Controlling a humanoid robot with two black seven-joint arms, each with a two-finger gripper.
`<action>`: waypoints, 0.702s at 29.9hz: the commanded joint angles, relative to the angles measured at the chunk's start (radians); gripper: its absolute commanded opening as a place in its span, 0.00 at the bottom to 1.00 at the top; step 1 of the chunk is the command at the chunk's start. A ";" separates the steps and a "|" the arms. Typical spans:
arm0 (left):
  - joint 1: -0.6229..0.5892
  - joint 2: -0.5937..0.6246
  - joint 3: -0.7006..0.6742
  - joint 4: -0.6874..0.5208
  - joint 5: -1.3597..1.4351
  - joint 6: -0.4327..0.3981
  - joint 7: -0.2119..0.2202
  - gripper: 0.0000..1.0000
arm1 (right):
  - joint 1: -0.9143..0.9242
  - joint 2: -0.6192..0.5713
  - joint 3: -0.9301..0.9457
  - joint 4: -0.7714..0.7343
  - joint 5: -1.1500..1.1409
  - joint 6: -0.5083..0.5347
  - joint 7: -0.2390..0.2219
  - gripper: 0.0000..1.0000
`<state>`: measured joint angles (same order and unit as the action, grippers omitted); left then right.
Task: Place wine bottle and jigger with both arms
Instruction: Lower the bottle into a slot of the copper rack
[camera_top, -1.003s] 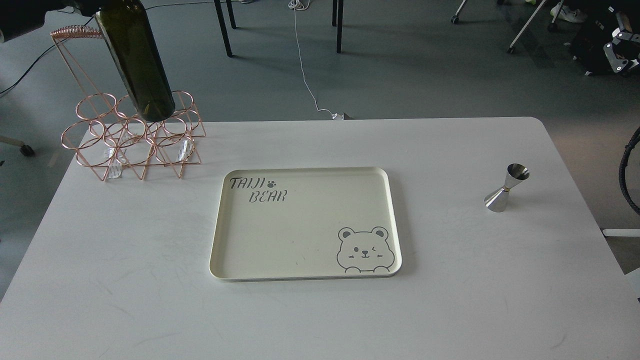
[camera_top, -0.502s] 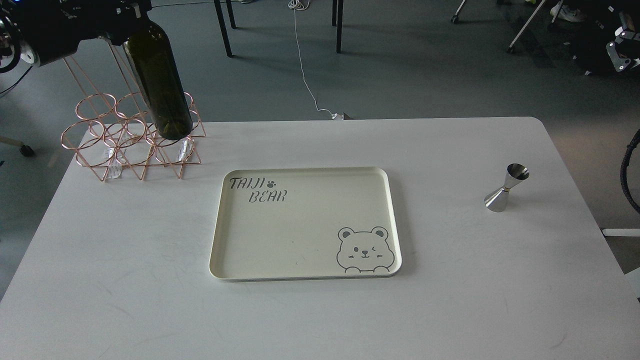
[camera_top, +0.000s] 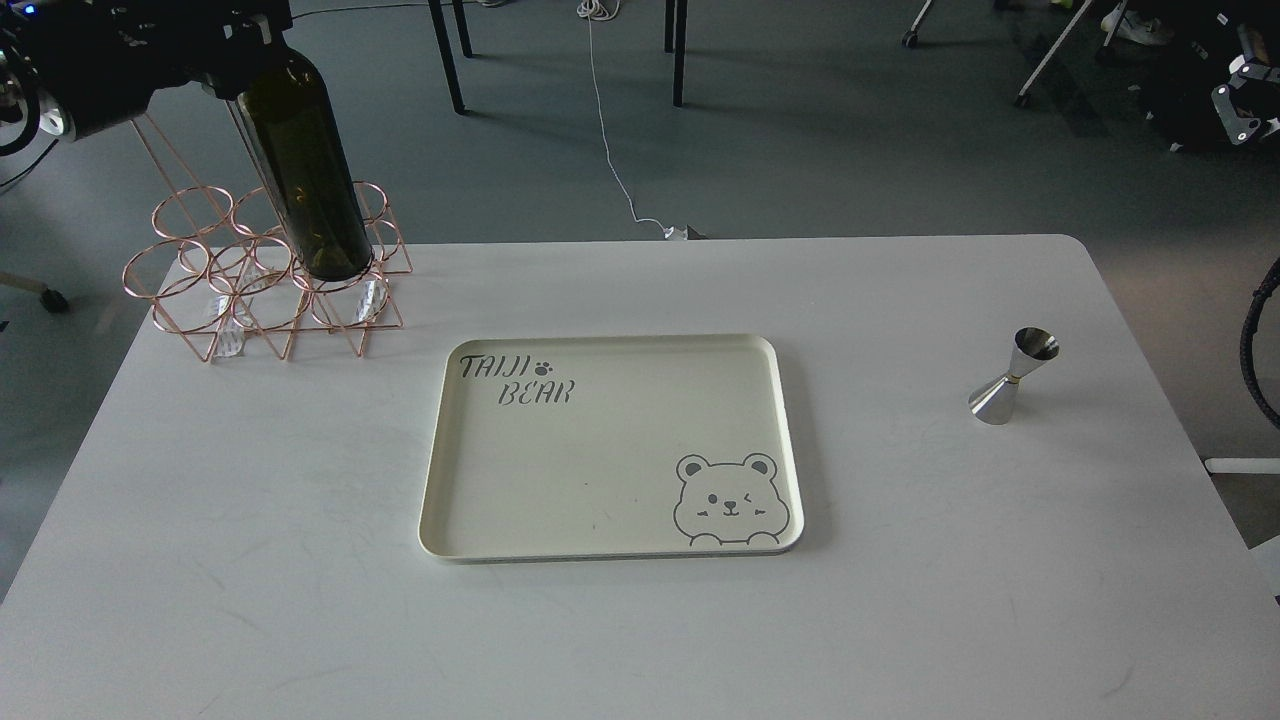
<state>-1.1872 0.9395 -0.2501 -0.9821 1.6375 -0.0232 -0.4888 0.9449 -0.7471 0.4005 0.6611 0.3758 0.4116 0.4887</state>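
Wine bottle at the rack, jigger alone on the right

The left gripper, dark at the top edge, meets the wine bottle at its shoulder; I cannot tell how its jaws stand. The bottle's base is just above the copper wire rack rings. The cream tray reads "TAIJI BEAR". The jigger stands upright on the table.

Dark olive-green wine bottle, rose-gold wire rack, cream bear-printed tray, silver jigger
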 joint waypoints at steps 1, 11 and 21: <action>0.000 -0.001 0.002 0.000 -0.001 0.000 0.000 0.22 | 0.000 0.000 0.001 0.000 0.000 0.000 0.000 0.97; 0.037 -0.002 0.000 0.019 -0.010 0.005 0.000 0.22 | 0.002 -0.001 0.008 -0.002 0.000 0.000 0.000 0.97; 0.089 -0.016 0.000 0.031 -0.018 0.057 0.000 0.24 | 0.002 -0.001 0.009 -0.002 0.000 0.000 0.000 0.97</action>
<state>-1.1051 0.9240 -0.2498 -0.9512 1.6216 0.0324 -0.4886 0.9465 -0.7485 0.4096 0.6595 0.3759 0.4110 0.4887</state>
